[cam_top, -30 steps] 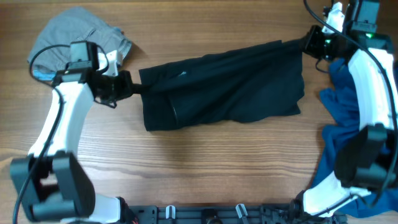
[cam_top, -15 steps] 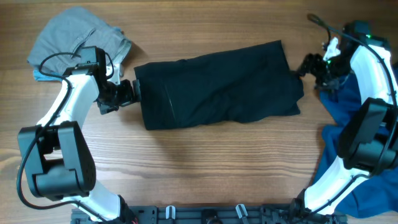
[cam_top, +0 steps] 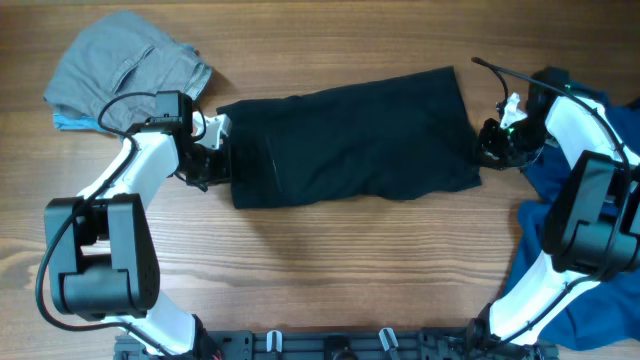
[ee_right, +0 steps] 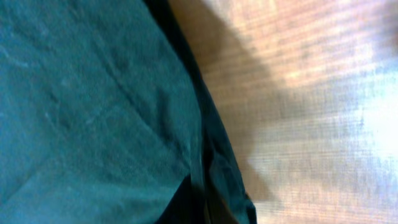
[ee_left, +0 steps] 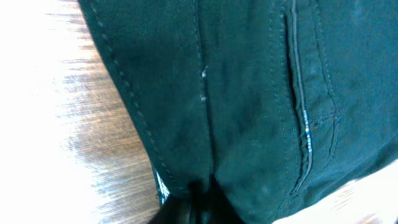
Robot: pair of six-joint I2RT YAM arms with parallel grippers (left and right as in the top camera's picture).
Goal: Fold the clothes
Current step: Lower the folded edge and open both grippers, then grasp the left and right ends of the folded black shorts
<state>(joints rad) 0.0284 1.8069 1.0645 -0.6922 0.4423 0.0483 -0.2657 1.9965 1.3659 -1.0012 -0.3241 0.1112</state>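
Note:
A black garment (cam_top: 350, 135), with seams and pocket stitching, lies folded across the middle of the table. My left gripper (cam_top: 212, 162) is at its left edge and shut on the fabric. In the left wrist view the dark cloth (ee_left: 249, 93) fills most of the frame and bunches into the jaws (ee_left: 199, 202) at the bottom. My right gripper (cam_top: 487, 143) is at the garment's right edge, also shut on it. In the right wrist view the hem (ee_right: 124, 93) runs down into the jaws (ee_right: 208, 202).
A grey pile of clothes (cam_top: 125, 62) lies at the back left, with a bit of light blue under it. A blue heap of clothes (cam_top: 556, 190) lies along the right edge, under the right arm. Bare wooden table (cam_top: 330, 260) lies in front of the garment.
The garment was stretched between the two grippers; now it lies flatter on the table. Both grippers have moved toward the front and inward, still at its two ends.

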